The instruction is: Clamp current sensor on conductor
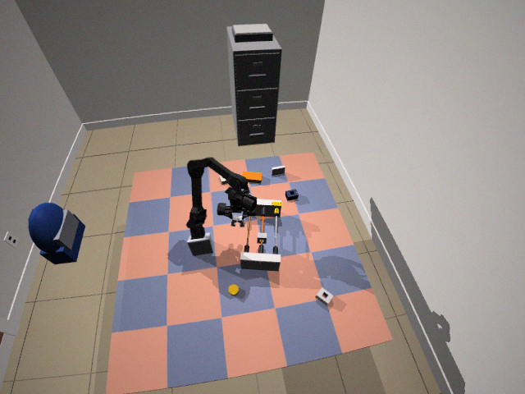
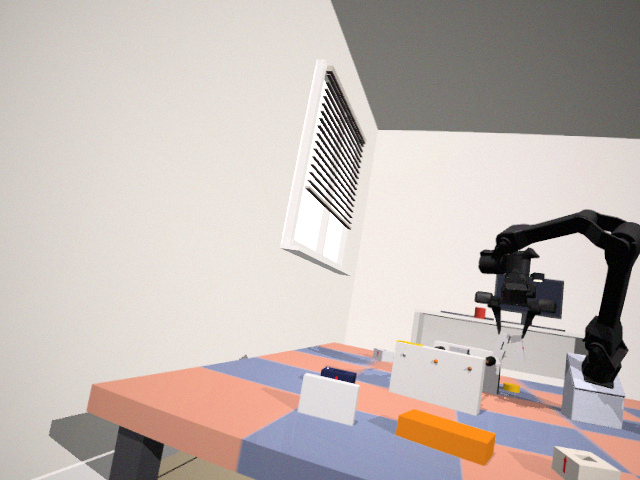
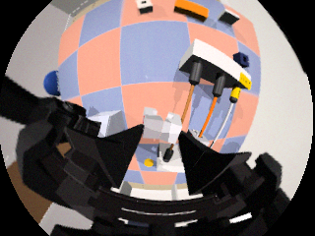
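My gripper (image 1: 237, 222) (image 2: 511, 333) (image 3: 160, 130) is shut on the small white split-core sensor (image 2: 511, 347) (image 3: 161, 125) and holds it off the table, left of the fixture. The sensor's jaw looks open; its arrow is too small to read. The fixture has a far white end block (image 1: 267, 208) (image 2: 439, 379) (image 3: 213, 59) with a yellow label (image 1: 276, 208) (image 3: 244, 81) and a near end block (image 1: 259, 260). Three conductors run between them: a brown-orange one (image 1: 247, 232) (image 3: 189, 101) nearest my gripper, an orange one (image 1: 262, 224) (image 3: 212, 112) and a pale one (image 1: 276, 231) (image 3: 230, 114). I cannot read the LOAD marking.
An orange block (image 1: 251, 176) (image 2: 444, 435) (image 3: 192, 8), a white plate (image 1: 277, 170) (image 2: 328, 398) and a dark blue box (image 1: 291, 194) (image 2: 338, 373) lie beyond the fixture. A yellow disc (image 1: 233, 289) and a white hollow cube (image 1: 324, 295) (image 2: 584, 462) lie in front. The arm's base (image 1: 198, 244) stands left.
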You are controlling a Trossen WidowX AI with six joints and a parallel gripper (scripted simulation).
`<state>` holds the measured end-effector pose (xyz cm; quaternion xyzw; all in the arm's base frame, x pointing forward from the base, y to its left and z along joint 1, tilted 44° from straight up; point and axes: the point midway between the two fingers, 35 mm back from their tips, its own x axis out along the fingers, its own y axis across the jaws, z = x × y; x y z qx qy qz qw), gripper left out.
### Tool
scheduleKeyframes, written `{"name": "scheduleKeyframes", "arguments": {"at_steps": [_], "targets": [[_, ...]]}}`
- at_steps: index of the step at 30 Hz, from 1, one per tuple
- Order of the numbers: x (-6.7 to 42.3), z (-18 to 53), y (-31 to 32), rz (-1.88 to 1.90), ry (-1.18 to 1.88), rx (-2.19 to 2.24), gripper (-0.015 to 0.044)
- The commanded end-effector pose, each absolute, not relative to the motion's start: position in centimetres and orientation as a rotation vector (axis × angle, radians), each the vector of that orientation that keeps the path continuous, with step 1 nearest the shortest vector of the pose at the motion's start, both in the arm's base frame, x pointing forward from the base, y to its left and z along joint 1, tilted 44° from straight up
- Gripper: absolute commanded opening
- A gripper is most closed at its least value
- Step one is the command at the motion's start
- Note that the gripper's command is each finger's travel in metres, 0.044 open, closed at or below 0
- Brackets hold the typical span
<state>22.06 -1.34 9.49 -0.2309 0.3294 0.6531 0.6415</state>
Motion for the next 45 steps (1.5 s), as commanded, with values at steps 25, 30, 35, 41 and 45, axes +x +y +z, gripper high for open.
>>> {"name": "scheduleKeyframes", "arguments": {"at_steps": [25, 30, 35, 41, 45], "targets": [[26.4, 8.8, -2.2, 1.001, 1.220, 0.062, 0.0000], [27.2, 8.6, -2.3, 0.895, 1.287, 0.181, 0.0000], [28.1, 8.4, -2.4, 0.787, 1.347, 0.300, 0.0000], [29.1, 8.2, -2.5, 0.653, 1.409, 0.445, 0.0000], [29.8, 8.1, -2.5, 0.563, 1.445, 0.543, 0.0000]]}}
